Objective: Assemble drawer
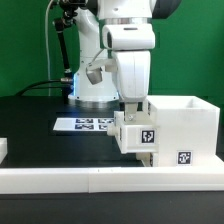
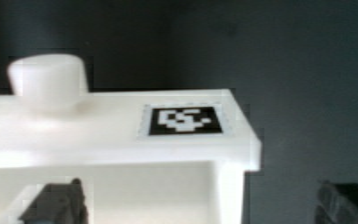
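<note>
The large white drawer shell (image 1: 185, 120) stands at the exterior view's right, with a tag (image 1: 183, 157) low on its front. A small white tray (image 1: 135, 132) with a tag (image 1: 148, 137) sits against the shell's left side. In the wrist view the tray (image 2: 105, 150) shows its tag (image 2: 185, 120) and a round white knob (image 2: 48, 78). My gripper (image 1: 133, 106) hangs right over the tray. In the wrist view the gripper (image 2: 202, 205) is open: one dark finger (image 2: 55, 205) lies over the tray, the other (image 2: 348, 200) stands clear of its edge over the black table.
The marker board (image 1: 85, 124) lies flat on the black table behind and to the left of the tray. A low white border rail (image 1: 100, 178) runs along the front. Another white part (image 1: 3, 150) shows at the exterior view's left edge. The robot base (image 1: 95, 90) stands behind.
</note>
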`<state>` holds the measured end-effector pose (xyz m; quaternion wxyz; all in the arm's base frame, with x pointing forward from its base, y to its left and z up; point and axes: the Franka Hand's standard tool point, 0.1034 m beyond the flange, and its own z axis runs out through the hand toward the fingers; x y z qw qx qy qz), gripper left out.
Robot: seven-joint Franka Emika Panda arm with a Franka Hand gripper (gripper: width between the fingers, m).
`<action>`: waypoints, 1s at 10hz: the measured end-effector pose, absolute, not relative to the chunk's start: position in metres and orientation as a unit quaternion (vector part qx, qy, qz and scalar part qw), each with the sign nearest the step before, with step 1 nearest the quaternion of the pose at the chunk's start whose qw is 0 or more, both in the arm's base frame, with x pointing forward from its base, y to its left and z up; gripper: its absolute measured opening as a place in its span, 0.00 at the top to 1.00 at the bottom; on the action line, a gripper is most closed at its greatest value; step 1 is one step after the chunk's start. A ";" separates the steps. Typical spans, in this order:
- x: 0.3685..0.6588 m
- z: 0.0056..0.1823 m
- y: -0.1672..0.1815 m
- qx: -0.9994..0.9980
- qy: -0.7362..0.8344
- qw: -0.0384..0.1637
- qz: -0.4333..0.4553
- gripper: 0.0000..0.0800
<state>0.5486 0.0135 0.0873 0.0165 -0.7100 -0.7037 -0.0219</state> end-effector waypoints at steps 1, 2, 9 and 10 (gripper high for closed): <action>0.553 0.094 0.006 -0.713 -0.701 0.017 -0.018 0.19; 0.559 0.100 -0.003 -0.716 -0.697 0.018 -0.015 0.19; 0.577 0.093 -0.058 -0.694 -0.719 0.027 -0.019 0.19; 0.575 0.090 -0.063 -0.689 -0.723 0.031 -0.022 0.19</action>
